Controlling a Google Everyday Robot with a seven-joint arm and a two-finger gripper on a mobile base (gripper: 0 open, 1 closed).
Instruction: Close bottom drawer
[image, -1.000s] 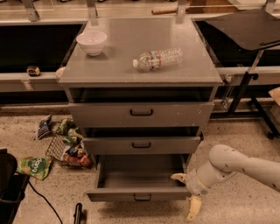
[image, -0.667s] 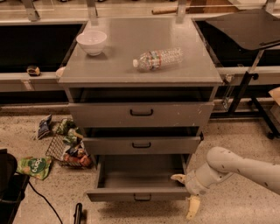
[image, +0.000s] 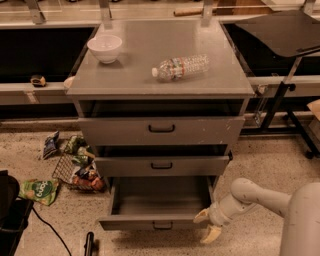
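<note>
The bottom drawer (image: 150, 200) of a grey cabinet (image: 160, 80) stands pulled well out over the speckled floor, its inside bare. The robot's gripper (image: 201, 230) sits low at the drawer's front right corner, the arm (image: 260, 197) reaching in from the right. Its two cream fingers (image: 212, 233) are spread apart and hold nothing; one lies against or just beside the corner of the drawer front, and whether it touches cannot be told. The middle drawer (image: 161, 166) and top drawer (image: 161, 131) each stand out a little. On the cabinet top a plastic bottle (image: 180, 66) lies on its side, its printed label unreadable, near a white bowl (image: 104, 48). Left of the cabinet, snack packets fill a wire basket (image: 75, 172); a green packet (image: 39, 190) beside it bears white lettering that cannot be made out.
</note>
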